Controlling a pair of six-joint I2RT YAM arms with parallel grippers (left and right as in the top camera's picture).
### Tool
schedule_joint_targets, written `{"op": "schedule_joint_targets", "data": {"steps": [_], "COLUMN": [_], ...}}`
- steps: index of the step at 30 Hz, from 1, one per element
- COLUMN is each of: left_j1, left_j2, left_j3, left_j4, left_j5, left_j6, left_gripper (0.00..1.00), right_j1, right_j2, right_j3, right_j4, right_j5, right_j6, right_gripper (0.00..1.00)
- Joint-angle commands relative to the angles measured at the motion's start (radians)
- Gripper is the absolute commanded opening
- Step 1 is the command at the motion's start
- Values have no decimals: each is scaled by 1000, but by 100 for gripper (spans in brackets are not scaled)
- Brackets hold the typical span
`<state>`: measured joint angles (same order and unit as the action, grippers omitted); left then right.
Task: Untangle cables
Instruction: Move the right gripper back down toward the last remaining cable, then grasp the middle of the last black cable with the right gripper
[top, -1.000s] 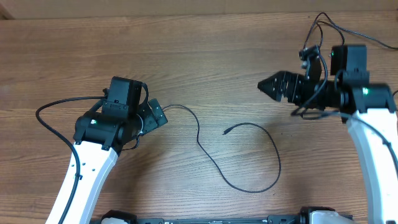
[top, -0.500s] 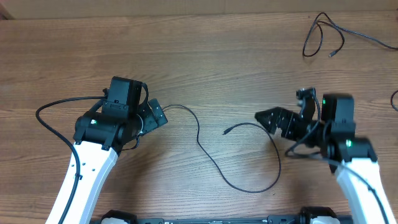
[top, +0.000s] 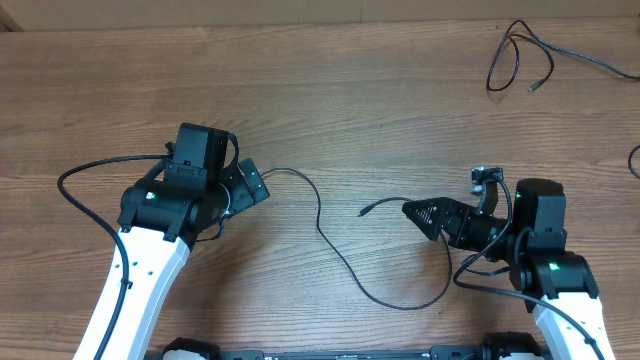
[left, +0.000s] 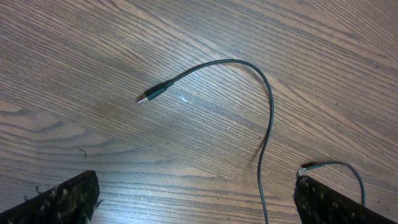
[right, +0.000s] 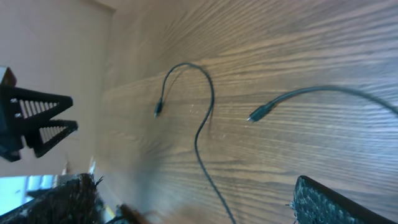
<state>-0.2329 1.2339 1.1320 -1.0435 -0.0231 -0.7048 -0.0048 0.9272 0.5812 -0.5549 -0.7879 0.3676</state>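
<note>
Nearest the robot's side of the desk (top: 300, 90), one long thin black cable (top: 319, 215) lies in a big open curve. It doesn't seem to cross itself anywhere, so there's no real knot in this one.

One end sits just beside the left end effector (top: 255, 185). The left wrist view shows those jaws spread wide with nothing in them.

The other end, a small plug (top: 363, 212), lies just in front of the right end effector (top: 410, 211). That one is also wide open and empty, pointing at the plug, so my guess is it's lining up a grab there.

To do that grab well, I'd come down with the jaws on either side of the cord just behind the plug, not on the tip itself, since a tip that small can squirt out. Get low enough to actually catch the cord, because it's thin and flat on the wood. Then pull outward, away from the curve, so it opens up instead of folding over itself.

Far back in the right corner there's another cable (top: 512, 36) that looks looped over itself. It's well apart from both arms.
</note>
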Motion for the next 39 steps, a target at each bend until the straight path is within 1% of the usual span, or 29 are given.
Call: {"op": "schedule_joint_targets", "data": {"steps": [1,8,12,15,18,19,21,23,29,33,37,39], "left_j1": [3,3,3,3,3,3,3,3,3,3,3,3], "left_j2": [-17,-17,-17,-17,-17,-17,-17,-17,-17,-17,-17,-17], "left_j3": [-3,-3,-3,-3,-3,-3,-3,-3,-3,-3,-3,-3], "left_j4": [1,1,1,1,1,1,1,1,2,31,21,11], "left_j5": [-10,-10,-10,-10,-10,-10,-10,-10,-10,-11,-11,-10], "left_j6": [-14,-14,-14,-14,-14,-14,-14,-14,-14,-13,-12,4], "left_gripper": [100,100,100,99,99,100,99,100,99,100,100,99], "right_j1": [6,23,96,172,240,260,294,320,386,431,463,484], "right_j2": [36,101,114,114,114,114,114,114,114,119,120,121], "right_j3": [-5,-5,-5,-5,-5,-5,-5,-5,-5,-5,-5,-5], "right_j4": [13,16,20,54,108,122,140,146,149,154,154,154], "right_j5": [-64,-127,-126,-121,-70,-36,55,116,140,150,223,293], "right_j6": [7,7,6,7,8,29,123,168,168,167,167,167], "right_gripper": [100,100,100,100,100,100,100,100,100,100,100,100]}}
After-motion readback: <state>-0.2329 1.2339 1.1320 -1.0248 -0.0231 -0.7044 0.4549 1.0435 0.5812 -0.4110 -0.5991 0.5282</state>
